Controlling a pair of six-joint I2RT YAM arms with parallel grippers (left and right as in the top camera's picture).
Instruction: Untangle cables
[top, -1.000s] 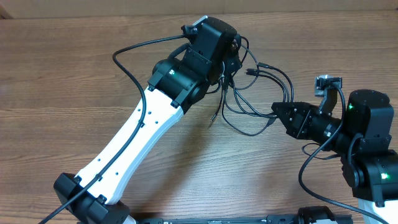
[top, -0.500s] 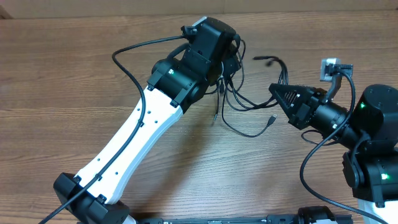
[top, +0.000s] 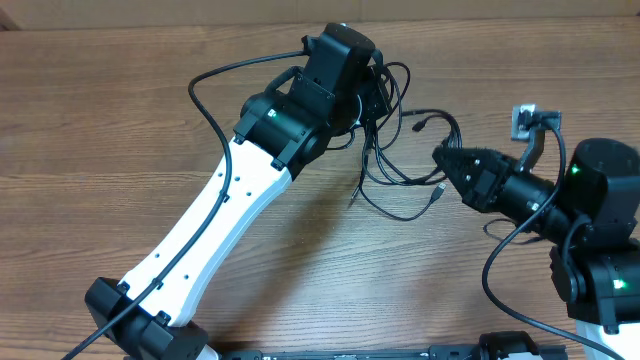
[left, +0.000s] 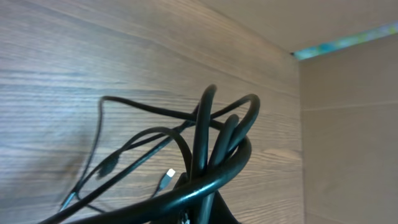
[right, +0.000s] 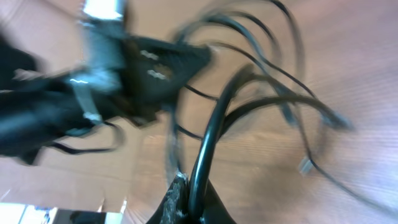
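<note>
The cables (top: 400, 160) hang as one knotted bunch between the two arms, over the worktop (top: 120, 110) near its far edge and a little right of centre. The left gripper (top: 378, 95) is closed tight on the top of the bunch. Its wrist view shows several thick loops (left: 217, 143) crossing one another just above its fingers. The right gripper (top: 441, 158) is likewise clamped shut, on several strands that rise from between its fingers. That view is blurred, so I cannot tell how many strands are caught. A small plug (top: 437, 194) dangles below. Whether the lowest loop touches the worktop is unclear.

The step in hand looks like drawing some of the cables out of the tangle. To do it well, the left gripper should act as a steady anchor. The right should pull slowly towards the right edge, along the strands' own line, not across the loops. Ease off if the loops cinch tighter, and watch that the plug does not snag.
</note>
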